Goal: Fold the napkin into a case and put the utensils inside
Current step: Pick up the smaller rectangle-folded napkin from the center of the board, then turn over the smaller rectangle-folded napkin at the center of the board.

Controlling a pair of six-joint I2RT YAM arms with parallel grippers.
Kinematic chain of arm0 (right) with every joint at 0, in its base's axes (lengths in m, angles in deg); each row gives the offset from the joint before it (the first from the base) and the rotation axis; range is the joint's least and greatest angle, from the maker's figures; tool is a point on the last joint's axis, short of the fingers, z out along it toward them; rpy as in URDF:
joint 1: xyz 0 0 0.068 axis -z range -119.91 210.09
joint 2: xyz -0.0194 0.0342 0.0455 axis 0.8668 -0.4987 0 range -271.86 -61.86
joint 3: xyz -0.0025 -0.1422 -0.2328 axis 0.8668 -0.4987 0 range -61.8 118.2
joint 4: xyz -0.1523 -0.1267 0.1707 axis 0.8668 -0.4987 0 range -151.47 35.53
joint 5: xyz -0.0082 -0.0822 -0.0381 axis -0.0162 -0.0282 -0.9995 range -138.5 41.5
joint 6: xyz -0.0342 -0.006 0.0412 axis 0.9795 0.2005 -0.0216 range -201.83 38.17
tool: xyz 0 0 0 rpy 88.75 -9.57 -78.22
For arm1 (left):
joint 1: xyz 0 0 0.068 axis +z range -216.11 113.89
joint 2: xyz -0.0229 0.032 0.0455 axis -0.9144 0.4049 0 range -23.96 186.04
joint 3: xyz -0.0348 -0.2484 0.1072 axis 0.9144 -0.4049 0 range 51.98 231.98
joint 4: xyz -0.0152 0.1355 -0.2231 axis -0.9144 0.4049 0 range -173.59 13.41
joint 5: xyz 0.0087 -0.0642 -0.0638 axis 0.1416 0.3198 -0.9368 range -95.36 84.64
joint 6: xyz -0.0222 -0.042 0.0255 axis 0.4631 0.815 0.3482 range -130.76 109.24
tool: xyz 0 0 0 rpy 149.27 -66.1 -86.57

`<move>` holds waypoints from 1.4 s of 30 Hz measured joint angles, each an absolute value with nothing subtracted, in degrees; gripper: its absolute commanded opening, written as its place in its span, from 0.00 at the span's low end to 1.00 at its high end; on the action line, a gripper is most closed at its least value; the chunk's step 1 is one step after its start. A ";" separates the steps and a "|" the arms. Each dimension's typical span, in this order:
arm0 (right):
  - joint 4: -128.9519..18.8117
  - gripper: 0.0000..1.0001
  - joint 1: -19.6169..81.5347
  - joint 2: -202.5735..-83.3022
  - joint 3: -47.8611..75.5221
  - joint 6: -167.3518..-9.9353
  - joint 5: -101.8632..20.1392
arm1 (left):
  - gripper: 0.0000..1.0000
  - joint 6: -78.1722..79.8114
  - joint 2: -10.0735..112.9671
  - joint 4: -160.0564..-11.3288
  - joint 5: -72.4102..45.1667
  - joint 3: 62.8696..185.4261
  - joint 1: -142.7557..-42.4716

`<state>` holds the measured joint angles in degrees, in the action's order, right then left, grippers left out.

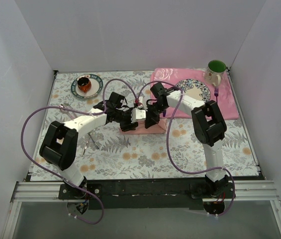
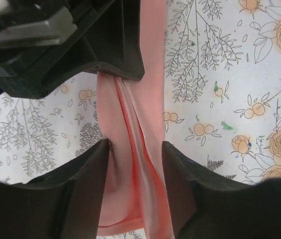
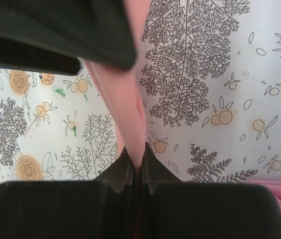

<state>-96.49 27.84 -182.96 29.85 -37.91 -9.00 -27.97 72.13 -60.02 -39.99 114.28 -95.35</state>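
Midway: plain salmon-pink cloth napkin [image 1: 150, 130] folded narrow, right gripper [image 3: 136, 155] fingers pinching it, left gripper [image 2: 135, 149] fingers spread astride it. Thin silver metal utensils [image 1: 89, 143] not yet inside.

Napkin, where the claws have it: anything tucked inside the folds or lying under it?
Only pink layers of the napkin show, over the floral tablecloth. The right claw pinches it shut; inside the folds and beneath is covered, so I cannot tell.

I work in a lab test booth: plain white panels [image 1: 130, 30] wall in my desk [image 1: 145, 159] on three sides, and a bare metal mounting rail [image 1: 36, 191] runs along its near edge.
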 measured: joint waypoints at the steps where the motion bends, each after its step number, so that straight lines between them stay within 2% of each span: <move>1: -96.63 0.01 27.81 -182.96 30.27 -37.93 -9.04 | 0.69 -27.38 71.59 -59.80 -39.91 114.33 -95.19; 4: -96.08 0.01 27.79 -182.91 31.58 -38.87 -8.93 | 0.98 -24.52 68.83 -57.48 -40.34 115.18 -94.71; 11: -86.59 0.01 25.83 -178.50 35.38 -45.19 -13.21 | 0.98 -10.29 62.71 -45.20 -47.69 126.59 -90.80; 16: -82.22 0.01 24.36 -175.66 30.97 -43.48 -20.78 | 0.98 5.49 59.74 -47.10 -43.21 137.10 -70.96; 19: -77.72 0.01 21.78 -175.55 26.36 -42.58 -26.55 | 0.98 13.32 59.59 -47.25 -43.03 139.00 -60.79; 23: -74.33 0.01 18.18 -175.57 21.85 -42.04 -33.00 | 0.98 19.26 60.27 -45.20 -44.01 139.00 -53.10; 28: -67.60 0.01 15.40 -174.91 17.09 -40.71 -39.07 | 0.98 22.06 60.33 -43.82 -44.82 137.69 -51.20; 39: -48.06 0.01 7.36 -163.13 -4.81 -34.26 -53.80 | 0.98 25.49 62.08 -42.38 -48.30 137.10 -48.92; 42: -44.82 0.08 4.97 -162.06 -8.11 -32.95 -55.73 | 0.98 25.53 62.08 -42.38 -48.54 137.06 -48.95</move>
